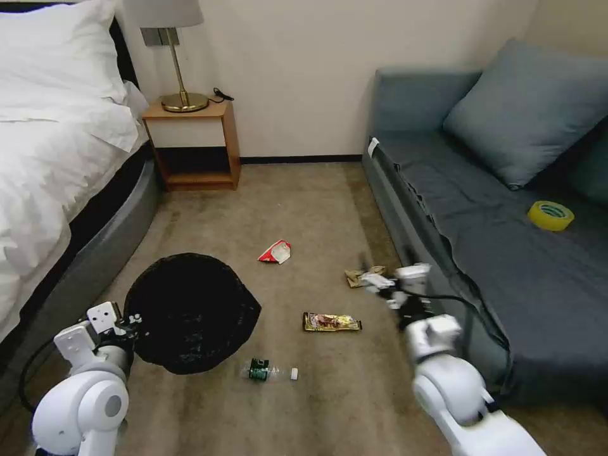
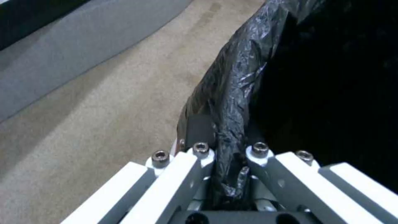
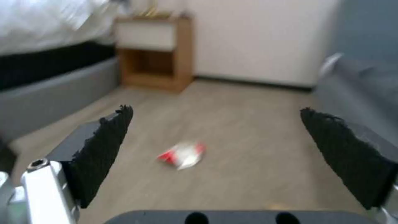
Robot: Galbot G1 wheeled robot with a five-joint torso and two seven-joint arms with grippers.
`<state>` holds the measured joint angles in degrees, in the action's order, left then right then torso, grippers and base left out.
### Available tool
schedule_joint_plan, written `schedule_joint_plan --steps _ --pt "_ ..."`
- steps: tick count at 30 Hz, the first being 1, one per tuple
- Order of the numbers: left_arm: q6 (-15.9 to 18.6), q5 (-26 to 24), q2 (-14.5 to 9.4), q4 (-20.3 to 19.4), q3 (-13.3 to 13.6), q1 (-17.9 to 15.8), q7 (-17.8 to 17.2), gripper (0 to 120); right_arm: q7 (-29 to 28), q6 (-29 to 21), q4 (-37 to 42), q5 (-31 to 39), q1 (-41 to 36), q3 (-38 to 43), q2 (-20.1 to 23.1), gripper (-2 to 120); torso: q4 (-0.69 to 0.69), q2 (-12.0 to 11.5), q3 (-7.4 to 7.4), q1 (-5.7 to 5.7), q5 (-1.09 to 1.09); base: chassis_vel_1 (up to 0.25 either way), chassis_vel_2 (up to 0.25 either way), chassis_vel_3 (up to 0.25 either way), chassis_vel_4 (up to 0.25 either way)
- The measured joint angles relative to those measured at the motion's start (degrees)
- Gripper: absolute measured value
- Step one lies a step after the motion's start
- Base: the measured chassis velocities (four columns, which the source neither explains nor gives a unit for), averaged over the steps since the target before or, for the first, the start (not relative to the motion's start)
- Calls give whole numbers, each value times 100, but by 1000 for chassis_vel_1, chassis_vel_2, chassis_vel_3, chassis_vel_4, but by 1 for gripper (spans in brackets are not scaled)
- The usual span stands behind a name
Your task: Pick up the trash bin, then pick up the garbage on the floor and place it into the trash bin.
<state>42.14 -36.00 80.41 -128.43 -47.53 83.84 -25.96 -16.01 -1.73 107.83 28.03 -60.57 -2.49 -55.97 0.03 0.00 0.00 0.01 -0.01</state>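
Observation:
The trash bin (image 1: 190, 310), black with a bag liner, is at the lower left with its mouth facing up. My left gripper (image 1: 130, 326) is shut on its near rim; in the left wrist view the fingers (image 2: 199, 155) pinch the crinkled liner of the trash bin (image 2: 244, 81). The garbage lies on the carpet: a red-and-white carton scrap (image 1: 275, 252), a tan paper wad (image 1: 356, 277), a snack wrapper (image 1: 331, 322) and a clear bottle (image 1: 269, 370). My right gripper (image 1: 380, 283) hangs open just right of the wad. In its wrist view the carton scrap (image 3: 182, 154) lies ahead of the open right gripper (image 3: 216, 124).
A bed (image 1: 57, 158) runs along the left and a grey sofa (image 1: 494, 253) along the right, close to my right arm. A yellow tape roll (image 1: 550, 215) lies on the sofa. A nightstand (image 1: 193, 142) with a lamp stands at the far wall. Carpet lies between them.

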Motion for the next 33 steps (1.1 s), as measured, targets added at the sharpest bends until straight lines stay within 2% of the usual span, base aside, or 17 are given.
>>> schedule_joint_plan --steps 1,7,14,17,20,21,24,30,33 --pt "0 7 40 -33 -27 30 1 2 -18 -74 -168 246 334 -480 119 100 0 0 0 0 0 0 0 0 0" --pt "0 54 144 -120 -108 115 7 2 89 -489 -632 698 1056 -1622 329 100 -3 0 0 0 1 0 0 0 0" --pt "0 177 248 -166 -175 189 37 2 699 -1477 -945 1637 2098 -2993 456 100 -3 0 0 0 -1 0 0 0 0" --pt "0 220 284 -179 -182 215 46 2 848 -1619 -1074 1695 2389 -3441 450 100 -3 0 0 0 0 0 0 0 0" --pt "-1 253 335 -217 -208 246 57 2 1242 -1884 -1296 1590 2794 -3964 384 100 -4 0 0 0 0 0 0 0 0" --pt "-1 253 335 -217 -208 246 57 2 1242 -1884 -1296 1590 2794 -3964 384 100 -4 0 0 0 0 0 0 0 0" --pt "-1 257 360 -245 -282 273 58 2 1381 -1783 -1746 1395 3206 -4632 226 100 -3 0 0 0 0 0 0 0 0" --pt "-1 255 394 -286 -378 342 73 2 1393 -1514 -2316 1283 3485 -5227 -89 100 -3 0 0 0 0 0 0 0 0" --pt "-1 249 426 -320 -443 377 76 2 1351 -1270 -2746 1246 3698 -5705 -451 100 -4 0 0 0 -1 0 0 0 0"
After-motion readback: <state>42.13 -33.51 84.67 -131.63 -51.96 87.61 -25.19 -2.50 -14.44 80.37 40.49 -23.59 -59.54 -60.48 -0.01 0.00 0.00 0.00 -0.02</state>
